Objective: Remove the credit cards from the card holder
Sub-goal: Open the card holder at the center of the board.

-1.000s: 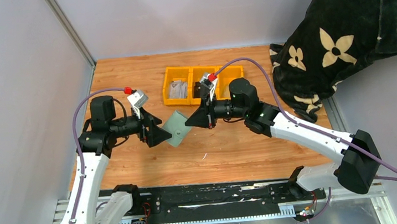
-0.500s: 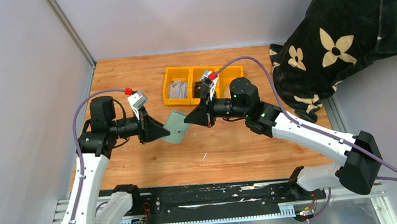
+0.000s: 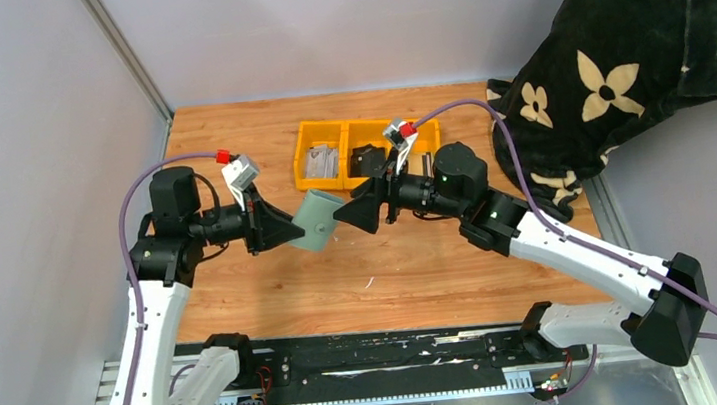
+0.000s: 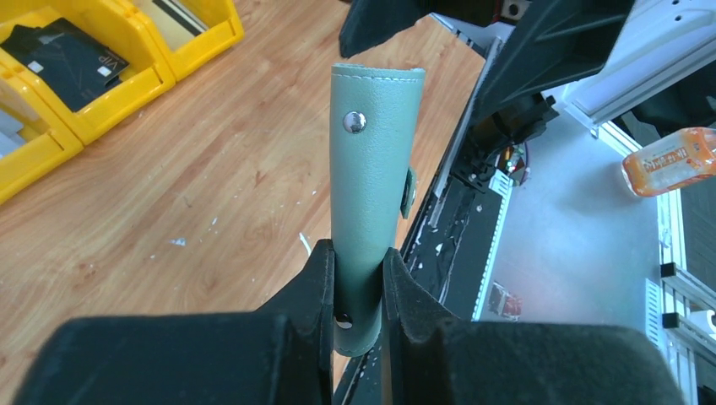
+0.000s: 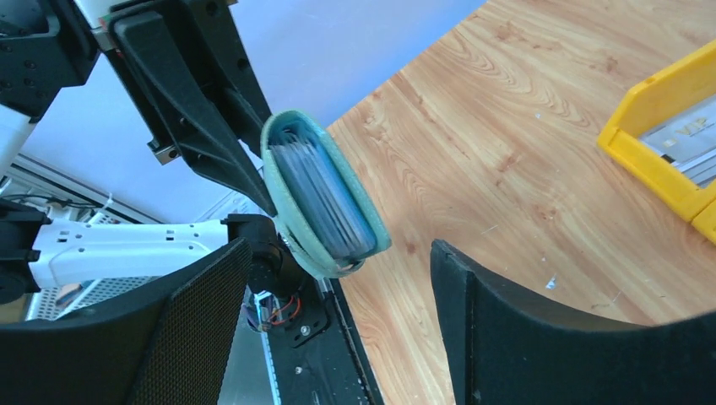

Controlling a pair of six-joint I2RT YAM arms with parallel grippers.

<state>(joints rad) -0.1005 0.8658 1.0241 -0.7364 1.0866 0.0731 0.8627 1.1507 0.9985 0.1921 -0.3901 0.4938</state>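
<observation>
The sage-green card holder [image 3: 317,221] hangs above the table between the two arms. My left gripper [image 3: 289,228] is shut on its lower end, and the snap-button side stands upright between the fingers in the left wrist view [image 4: 374,160]. My right gripper [image 3: 344,216] stands open just right of it, touching nothing. In the right wrist view the card holder [image 5: 321,261] gapes toward the camera. Several grey credit cards [image 5: 325,202] are packed inside it, beyond the spread fingers [image 5: 473,312]. More cards [image 3: 320,162] lie in the yellow bin.
The yellow three-compartment bin [image 3: 368,126] stands behind the grippers; a black card [image 4: 67,57] lies in its middle compartment. A black flower-patterned cloth [image 3: 620,54] bulks at the back right. Grey walls close the left and back. The black base rail [image 3: 371,357] runs along the near edge.
My left gripper closed on the card holder and raised it. My right gripper let go, opened wide and drew back to the right.
</observation>
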